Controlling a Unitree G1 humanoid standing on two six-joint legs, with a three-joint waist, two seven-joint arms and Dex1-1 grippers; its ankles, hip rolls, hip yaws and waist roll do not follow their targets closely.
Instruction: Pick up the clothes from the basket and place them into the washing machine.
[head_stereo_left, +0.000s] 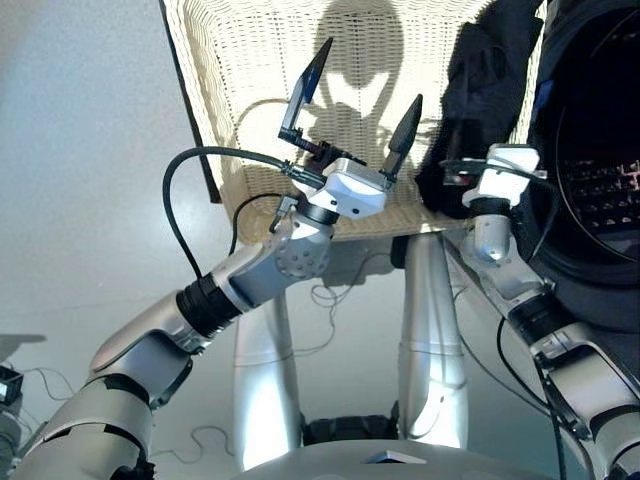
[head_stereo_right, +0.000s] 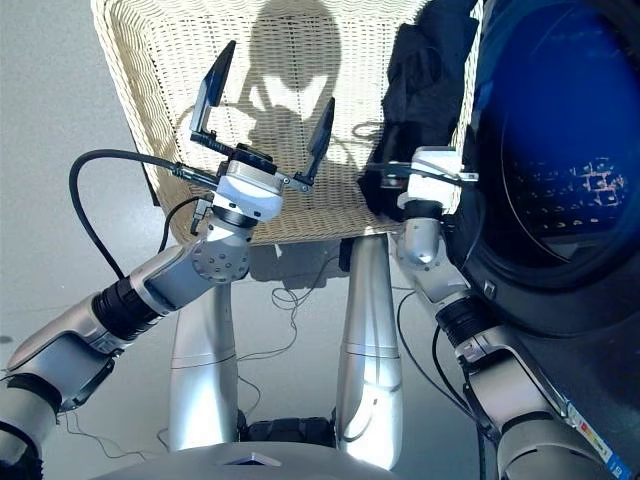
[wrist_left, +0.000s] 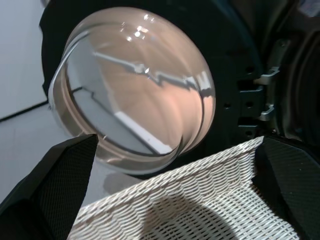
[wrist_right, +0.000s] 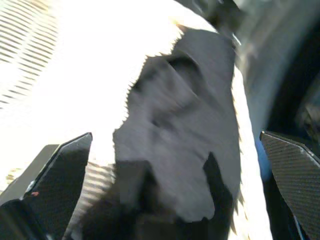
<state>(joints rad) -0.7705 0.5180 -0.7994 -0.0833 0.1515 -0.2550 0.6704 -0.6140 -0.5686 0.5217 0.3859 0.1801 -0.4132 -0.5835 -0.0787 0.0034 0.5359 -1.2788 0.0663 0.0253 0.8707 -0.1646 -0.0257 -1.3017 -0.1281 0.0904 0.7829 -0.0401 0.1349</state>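
Hovering over the basket (head_stereo_left: 250, 60), both pincers spread: left (head_stereo_left: 360, 95), right (wrist_right: 175, 200) above black garment (wrist_right: 185, 130).

We can read no text, label, brand, number or sign anywhere; the only candidate is a small coloured sticker (head_stereo_right: 590, 437) on the front of the washing machine (head_stereo_right: 560, 180) below its porthole, and its markings are too small to read.

Cream basket (head_stereo_right: 150, 60) holds 1 black garment (head_stereo_right: 420, 90).
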